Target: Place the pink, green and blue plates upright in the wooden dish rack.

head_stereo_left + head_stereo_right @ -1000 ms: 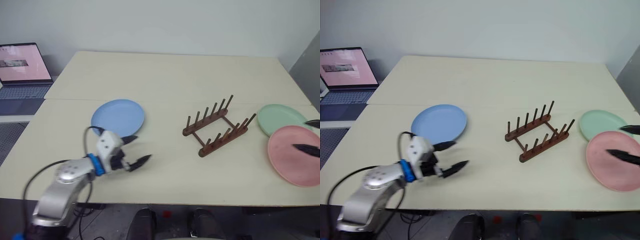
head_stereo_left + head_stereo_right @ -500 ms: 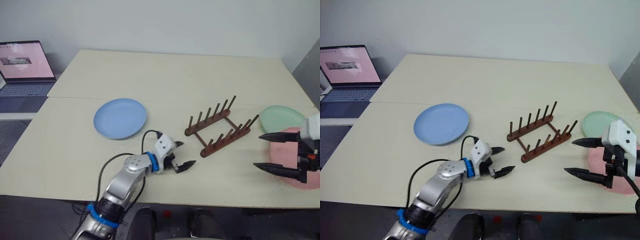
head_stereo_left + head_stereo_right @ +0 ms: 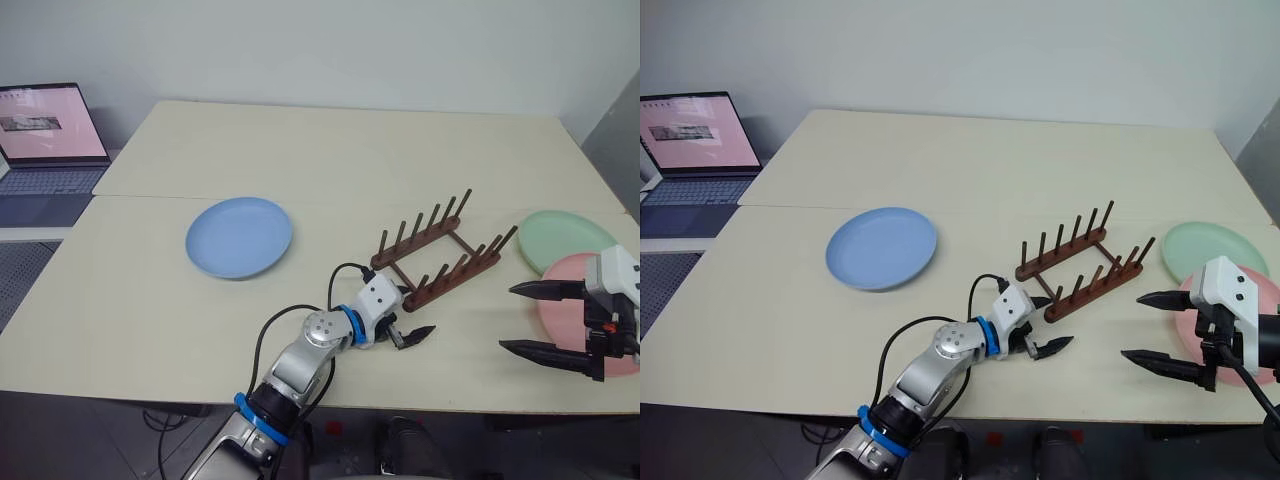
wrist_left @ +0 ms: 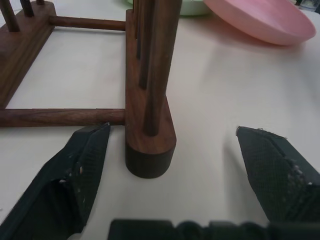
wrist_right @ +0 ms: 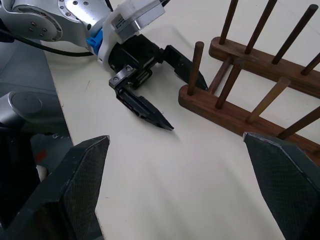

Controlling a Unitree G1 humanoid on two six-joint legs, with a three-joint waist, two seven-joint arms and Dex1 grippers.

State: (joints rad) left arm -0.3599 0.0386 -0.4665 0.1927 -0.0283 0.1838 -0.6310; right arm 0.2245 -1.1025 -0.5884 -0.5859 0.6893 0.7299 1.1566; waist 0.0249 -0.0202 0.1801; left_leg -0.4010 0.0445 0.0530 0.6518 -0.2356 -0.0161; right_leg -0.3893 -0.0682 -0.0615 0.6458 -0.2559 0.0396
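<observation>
L gripper [image 3: 408, 325] at rack [image 3: 437, 254] end, likely to steady it.
Both spread, empty; R gripper [image 3: 1158, 328] by pink plate [image 3: 566, 300]. Green, blue plates flat.

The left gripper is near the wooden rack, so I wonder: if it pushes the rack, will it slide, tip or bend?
The wooden rack looks rigid, so it likely will not bend. It sits flat on two rails on the smooth table, so it would probably slide rather than tip. It looks small and probably light.
</observation>
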